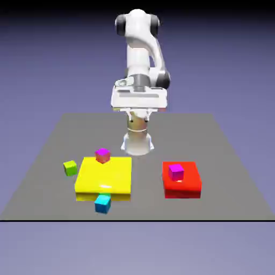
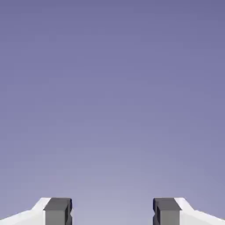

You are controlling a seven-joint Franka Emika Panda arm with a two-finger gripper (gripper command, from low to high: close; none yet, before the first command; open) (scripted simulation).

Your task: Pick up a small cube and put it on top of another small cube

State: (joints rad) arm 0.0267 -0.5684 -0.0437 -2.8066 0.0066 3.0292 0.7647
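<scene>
The small lime-green cube [image 1: 70, 168] lies on the grey table [image 1: 225, 156], just off the yellow block's edge toward the exterior view's left. The other small cube, cyan [image 1: 102, 203], sits at the near edge of that yellow block. My gripper [image 2: 112, 212] is raised well above the table at the far side, far from both cubes. In the hand view its two grey fingertips [image 2: 57, 211] stand apart with only the plain backdrop between them, so it is open and holds nothing. In the exterior view the white hand [image 1: 139, 99] hangs level in front of the arm.
A flat yellow block [image 1: 105, 180] carries a magenta-topped cube [image 1: 102, 155] at its far edge. On the exterior view's right, a flat red block [image 1: 183, 185] carries another magenta-topped cube [image 1: 175, 172]. The robot's base [image 1: 138, 142] stands behind the yellow block.
</scene>
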